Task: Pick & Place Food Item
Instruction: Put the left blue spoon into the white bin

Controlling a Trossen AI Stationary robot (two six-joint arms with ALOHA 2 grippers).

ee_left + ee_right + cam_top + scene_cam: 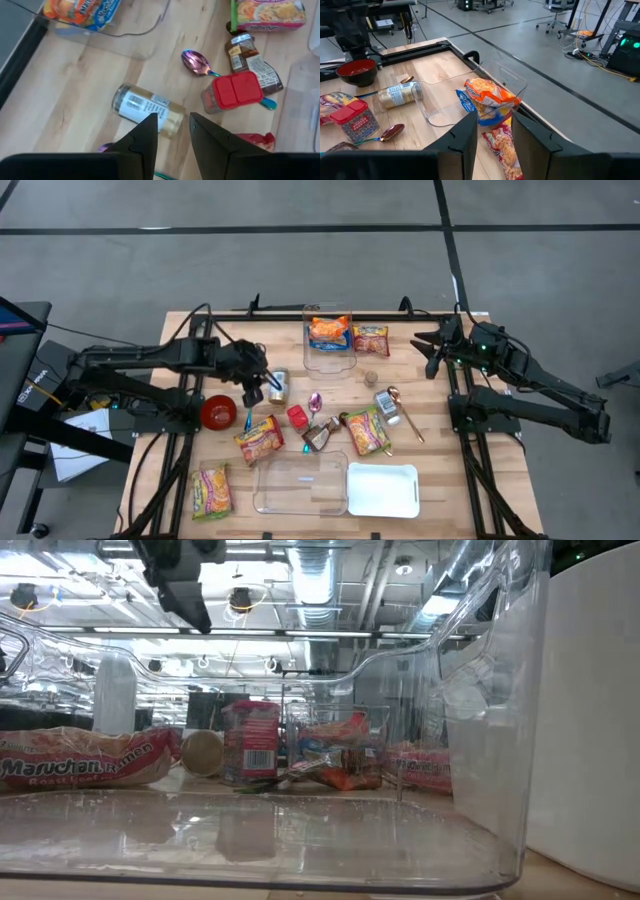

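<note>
A small glass jar (147, 107) with a pale label lies on its side on the wooden table; it also shows in the high view (278, 386). My left gripper (173, 127) is open and empty, and hovers above the table just beside the jar (256, 388). In the low view it hangs high over the table (185, 585). A red-lidded spice jar (234, 92) and a shiny spoon (196, 62) lie beyond it. My right gripper (426, 350) waits open and empty at the far right, facing a clear bin (470, 95) that holds an orange-and-blue pack (487, 97).
A red bowl (218, 412), several noodle packs (259, 438), a brown packet (318, 436) and a second jar (387, 406) lie mid-table. A clear bin (300, 485) and a white tray (382, 488) stand at the near edge. A noodle pack (370, 340) lies beside the far bin.
</note>
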